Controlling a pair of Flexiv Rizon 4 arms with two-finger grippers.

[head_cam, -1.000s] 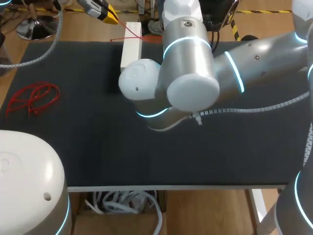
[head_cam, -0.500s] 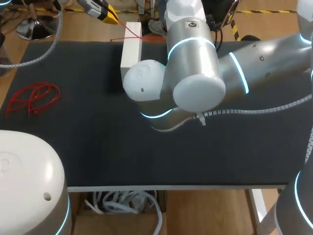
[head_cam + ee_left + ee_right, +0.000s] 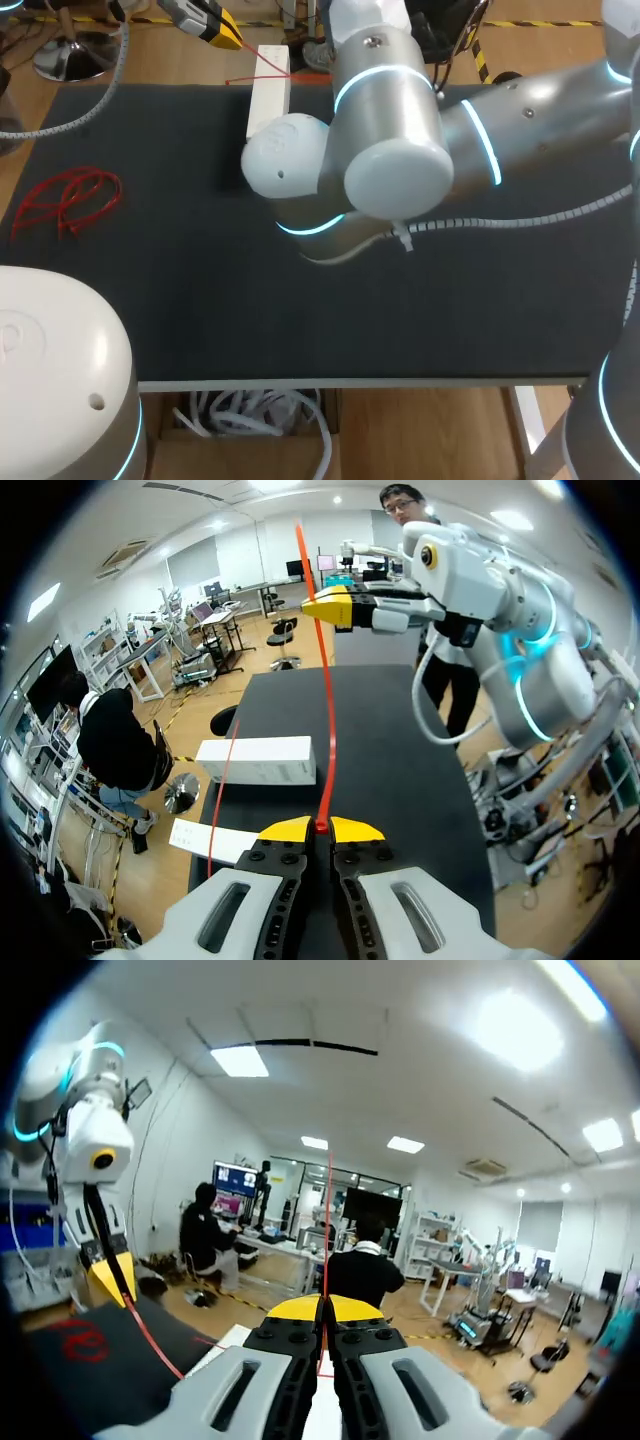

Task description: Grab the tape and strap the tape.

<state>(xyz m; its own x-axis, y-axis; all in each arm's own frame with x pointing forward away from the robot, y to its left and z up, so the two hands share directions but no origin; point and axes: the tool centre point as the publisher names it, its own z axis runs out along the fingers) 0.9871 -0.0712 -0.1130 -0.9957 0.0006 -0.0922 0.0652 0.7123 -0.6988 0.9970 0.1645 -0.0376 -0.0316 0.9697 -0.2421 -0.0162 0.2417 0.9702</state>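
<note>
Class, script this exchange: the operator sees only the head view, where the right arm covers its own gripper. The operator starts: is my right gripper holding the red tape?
Observer: Yes. In the right wrist view the right gripper is shut on the tape.
Operator: Does any tape stick out past it?
Observer: Yes, a strand runs on ahead of that gripper.
Operator: And the left gripper's hold?
Observer: The left wrist view shows the left gripper shut on the same tape, which runs slack from it to the right gripper.
</note>
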